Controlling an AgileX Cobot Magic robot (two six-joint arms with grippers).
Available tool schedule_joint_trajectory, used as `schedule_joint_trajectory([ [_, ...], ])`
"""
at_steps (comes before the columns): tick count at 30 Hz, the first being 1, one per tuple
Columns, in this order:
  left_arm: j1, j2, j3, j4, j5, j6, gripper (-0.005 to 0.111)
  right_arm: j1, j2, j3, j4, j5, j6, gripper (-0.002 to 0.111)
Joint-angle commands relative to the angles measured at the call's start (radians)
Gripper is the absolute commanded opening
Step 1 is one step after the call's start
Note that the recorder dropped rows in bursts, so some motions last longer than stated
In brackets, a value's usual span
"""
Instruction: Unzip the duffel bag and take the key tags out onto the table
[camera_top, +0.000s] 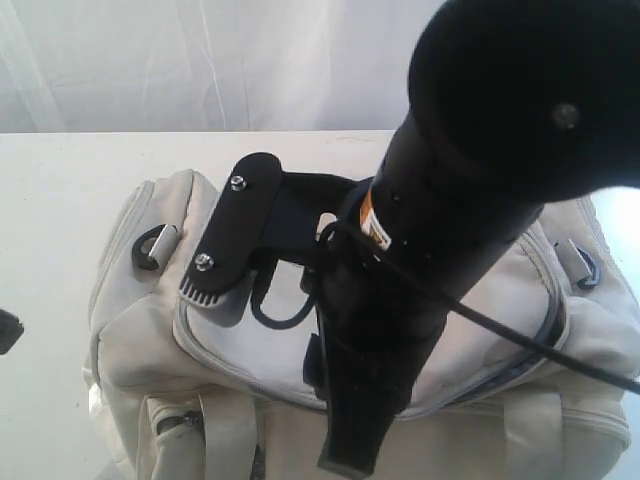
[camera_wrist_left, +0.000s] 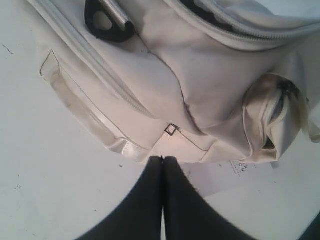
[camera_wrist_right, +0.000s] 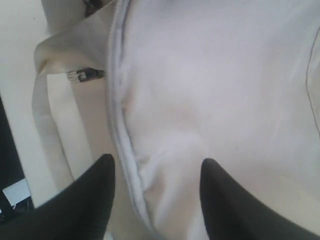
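Note:
The cream duffel bag lies on the white table. My right arm reaches across its top, and the right gripper hangs over the front of the bag. In the right wrist view the right gripper is open just above the bag's top panel, with the grey zipper line running between its fingers. The left gripper is shut, its tips in the air, clear of the bag; nothing shows between them. The key tags are hidden.
Black strap rings sit at the bag's left end and right end. Webbing handles hang at the front, with a small metal piece beside one. A cable trails from the right arm. A white curtain hangs behind the table.

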Motion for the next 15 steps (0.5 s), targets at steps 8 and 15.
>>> schedule_joint_trajectory([
  [8,0.003,-0.109,0.027,-0.026,0.014,0.003,0.0,-0.077,0.043,0.0,0.268,-0.077,-0.247,0.049],
  [15,0.003,-0.113,0.027,-0.028,0.015,0.003,0.0,-0.077,0.112,0.003,0.171,-0.145,-0.226,0.047],
])
